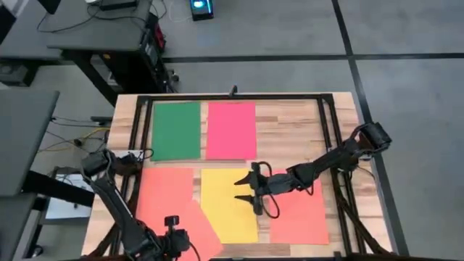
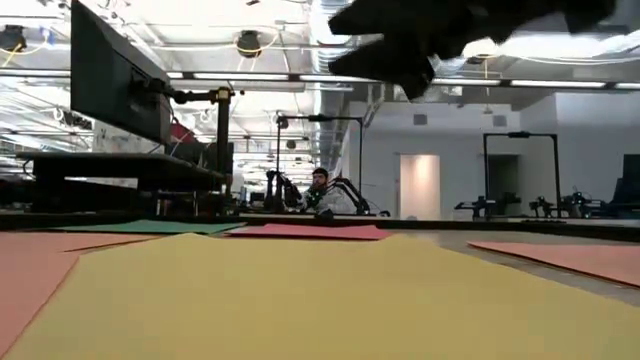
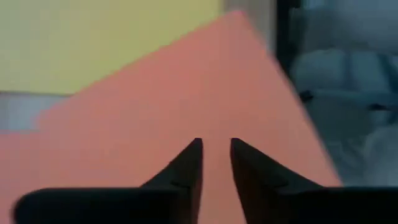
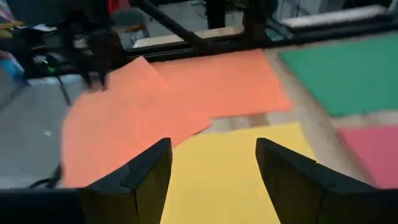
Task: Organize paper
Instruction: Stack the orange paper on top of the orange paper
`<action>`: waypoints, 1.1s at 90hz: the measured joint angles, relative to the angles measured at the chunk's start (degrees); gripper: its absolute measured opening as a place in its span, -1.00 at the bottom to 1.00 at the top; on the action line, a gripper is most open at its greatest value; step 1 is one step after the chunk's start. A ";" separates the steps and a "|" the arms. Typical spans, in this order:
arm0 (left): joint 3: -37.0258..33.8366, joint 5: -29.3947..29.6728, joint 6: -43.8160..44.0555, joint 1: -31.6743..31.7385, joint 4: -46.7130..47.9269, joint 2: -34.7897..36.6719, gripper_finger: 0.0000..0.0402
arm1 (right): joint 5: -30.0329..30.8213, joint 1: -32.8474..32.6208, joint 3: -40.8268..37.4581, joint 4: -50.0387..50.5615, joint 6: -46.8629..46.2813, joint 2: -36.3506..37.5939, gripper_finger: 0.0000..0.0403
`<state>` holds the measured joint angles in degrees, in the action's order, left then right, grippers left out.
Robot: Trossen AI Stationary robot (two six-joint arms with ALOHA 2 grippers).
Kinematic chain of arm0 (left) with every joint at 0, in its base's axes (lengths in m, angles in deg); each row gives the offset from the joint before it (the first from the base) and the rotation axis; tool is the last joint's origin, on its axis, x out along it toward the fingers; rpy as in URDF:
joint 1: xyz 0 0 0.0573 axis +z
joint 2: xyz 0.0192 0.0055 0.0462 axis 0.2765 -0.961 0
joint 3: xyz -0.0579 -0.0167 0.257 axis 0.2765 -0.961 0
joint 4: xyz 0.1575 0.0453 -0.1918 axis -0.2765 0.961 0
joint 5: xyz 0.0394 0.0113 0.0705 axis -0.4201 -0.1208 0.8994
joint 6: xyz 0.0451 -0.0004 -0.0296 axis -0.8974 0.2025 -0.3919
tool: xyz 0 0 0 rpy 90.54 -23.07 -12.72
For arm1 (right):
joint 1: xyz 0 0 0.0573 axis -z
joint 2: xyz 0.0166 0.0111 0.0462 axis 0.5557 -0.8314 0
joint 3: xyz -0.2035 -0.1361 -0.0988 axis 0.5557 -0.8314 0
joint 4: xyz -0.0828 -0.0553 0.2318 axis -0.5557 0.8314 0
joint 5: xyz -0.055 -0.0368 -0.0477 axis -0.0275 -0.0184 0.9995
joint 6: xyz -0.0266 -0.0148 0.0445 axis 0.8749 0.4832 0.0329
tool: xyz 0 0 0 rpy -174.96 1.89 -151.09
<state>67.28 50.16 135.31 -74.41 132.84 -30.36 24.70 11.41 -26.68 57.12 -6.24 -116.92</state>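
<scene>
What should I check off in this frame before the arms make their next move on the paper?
1. Right gripper open and over the yellow sheet: ok.
2. Right gripper touching the sheet: cannot tell; the low view shows it above the paper.
3. Left gripper over the tilted orange sheet at the near table edge, fingers narrowly parted: ok; any grip on it: cannot tell.
4. That orange sheet squared with the rest: not ok; it lies skewed across another orange sheet.
5. Green sheet and pink-red sheet flat, side by side: ok.
6. Third orange sheet flat on the right: ok.
</scene>
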 joint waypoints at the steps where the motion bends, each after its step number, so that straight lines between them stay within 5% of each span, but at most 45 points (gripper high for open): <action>1: 0.00 -0.56 -0.17 0.05 -0.57 -0.18 -0.53 | 0.00 0.00 0.25 -0.02 0.35 -0.01 0.10; 30: 1.30 -7.57 -0.31 0.03 -11.46 -4.58 0.10 | 0.07 -1.24 1.83 -0.11 0.71 -1.07 0.10; 60: 16.46 -7.54 -4.84 0.01 -1.94 -15.76 0.14 | 0.38 -5.72 7.46 4.60 3.38 -8.15 0.10; 73: 25.03 -6.94 -3.20 -0.17 9.15 -20.19 0.14 | 0.94 -8.62 12.53 7.37 7.32 -12.60 0.10; 86: 30.21 -0.11 3.85 -1.40 21.35 -19.22 0.14 | 3.47 -11.82 17.37 7.10 12.05 -16.29 0.10; 99: 30.59 13.21 13.42 -5.22 27.40 -16.43 0.14 | 5.19 -14.61 24.05 7.50 16.00 -21.54 0.10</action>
<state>97.87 63.38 148.73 -79.63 160.24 -46.79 29.89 -3.20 -2.63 64.62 9.76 -138.45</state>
